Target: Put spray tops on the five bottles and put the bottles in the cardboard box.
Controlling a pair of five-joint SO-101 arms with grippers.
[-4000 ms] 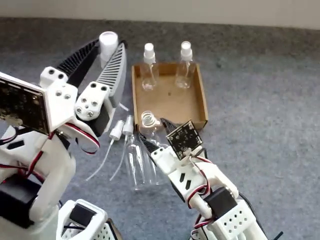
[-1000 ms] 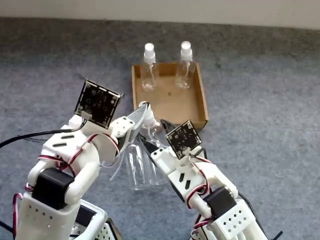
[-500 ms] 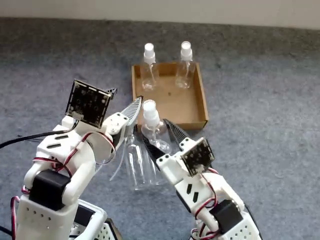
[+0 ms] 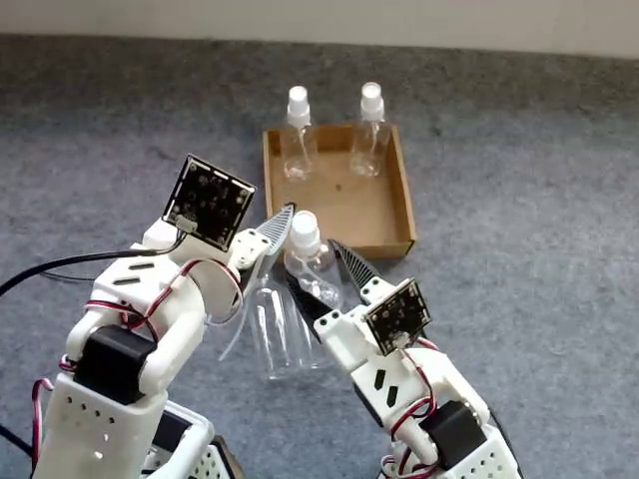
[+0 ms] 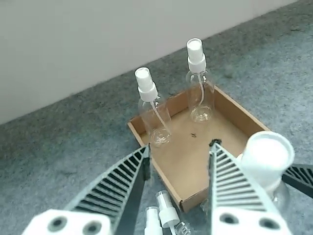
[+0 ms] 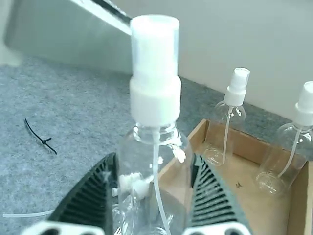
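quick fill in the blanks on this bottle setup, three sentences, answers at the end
The cardboard box holds ____ capped bottles, both upright.
The right end effector is shut on a third bottle whose spray top is ____ in colour.
The left end effector is ____, holding nothing.
Missing words: two; white; open
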